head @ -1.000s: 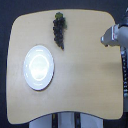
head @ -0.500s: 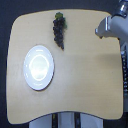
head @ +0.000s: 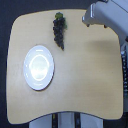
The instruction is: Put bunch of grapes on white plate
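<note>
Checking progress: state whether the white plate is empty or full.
Empty: the white plate shows only bare glossy surface; the bunch of grapes lies apart on the table.

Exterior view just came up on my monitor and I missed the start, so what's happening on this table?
A robot arm is set to put a bunch of grapes on a white plate, but nothing is being handled yet. The grapes lie untouched near the table's far edge, apart from the plate, which holds nothing and sits toward the exterior view's left. The gripper is at the table's far corner on the exterior view's right, away from the grapes; whether it is open is unclear.
</note>
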`<state>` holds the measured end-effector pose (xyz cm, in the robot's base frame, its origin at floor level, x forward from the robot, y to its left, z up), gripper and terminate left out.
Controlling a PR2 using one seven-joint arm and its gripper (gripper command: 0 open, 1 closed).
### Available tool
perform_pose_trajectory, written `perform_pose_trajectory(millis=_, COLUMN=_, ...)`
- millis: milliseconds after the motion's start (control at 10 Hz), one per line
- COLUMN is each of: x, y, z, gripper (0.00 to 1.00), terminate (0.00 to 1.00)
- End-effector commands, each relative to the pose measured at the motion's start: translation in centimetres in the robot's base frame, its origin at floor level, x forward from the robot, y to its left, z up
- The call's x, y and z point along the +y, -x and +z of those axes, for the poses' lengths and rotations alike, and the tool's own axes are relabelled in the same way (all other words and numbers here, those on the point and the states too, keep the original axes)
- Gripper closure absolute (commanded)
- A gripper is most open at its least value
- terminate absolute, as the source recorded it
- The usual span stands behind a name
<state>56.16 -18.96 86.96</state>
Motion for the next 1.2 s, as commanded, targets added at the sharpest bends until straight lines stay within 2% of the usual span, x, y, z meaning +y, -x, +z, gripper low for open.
perform_pose_trajectory(millis=0, x=6.2, y=-6.3, z=-2.6, gripper=0.0, terminate=0.0)
perform_pose_trajectory(millis=200, x=8.6, y=-7.3, z=-3.5, gripper=0.0, terminate=0.0)
perform_pose_trajectory(millis=900, x=19.0, y=-6.2, z=-7.7, gripper=0.0, terminate=0.0)
perform_pose_trajectory(millis=1100, x=19.5, y=-6.9, z=-9.7, gripper=0.0, terminate=0.0)
